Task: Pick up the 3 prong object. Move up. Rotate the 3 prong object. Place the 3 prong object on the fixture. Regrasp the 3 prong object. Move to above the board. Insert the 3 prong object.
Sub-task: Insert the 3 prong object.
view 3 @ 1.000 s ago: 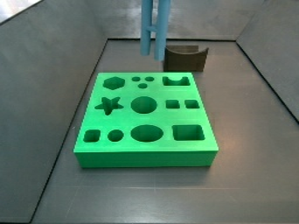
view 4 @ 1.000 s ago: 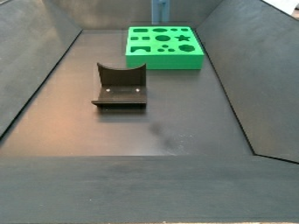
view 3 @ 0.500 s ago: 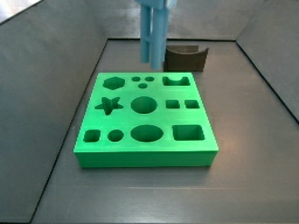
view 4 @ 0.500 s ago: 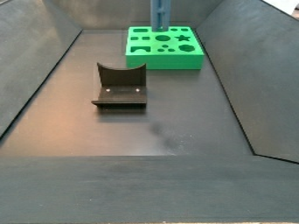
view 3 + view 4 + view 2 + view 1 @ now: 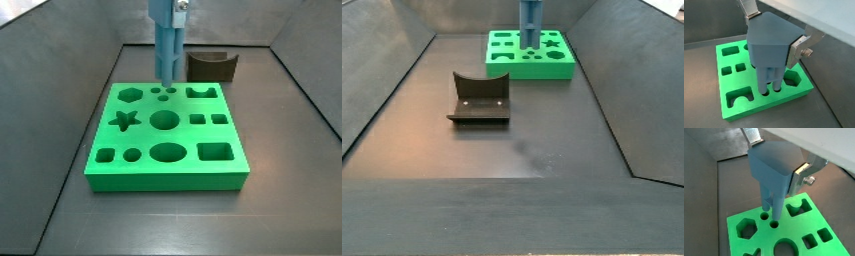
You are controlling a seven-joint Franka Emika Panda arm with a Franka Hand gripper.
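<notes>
The board [image 5: 167, 140] is the largest thing here: a bright green slab with shaped cut-outs, filling the middle of a side view, and lying at the upper centre of the frame in another side view [image 5: 531, 55]. It rests flat on the dark floor of the walled bin.

The fixture [image 5: 478, 98] is next in size, a dark block with a curved notch in its top on a base plate. It stands left of centre in that frame, well apart from the board; elsewhere it shows just behind the board's far right corner [image 5: 213, 67].

The 3 prong object [image 5: 771, 50] hangs upright over the board. In both side views it drops from the top edge as a slim blue-grey bar [image 5: 166, 45], its lower end just above the small round holes in the board's far row. In both wrist views its prongs point down and the tips hover just above those holes [image 5: 772, 213], not yet in them.

The gripper [image 5: 777, 164] is clamped on the piece's wide upper body, above the board. One silver finger [image 5: 799, 49] presses flat against a side face; the opposite finger is mostly hidden behind the piece.
</notes>
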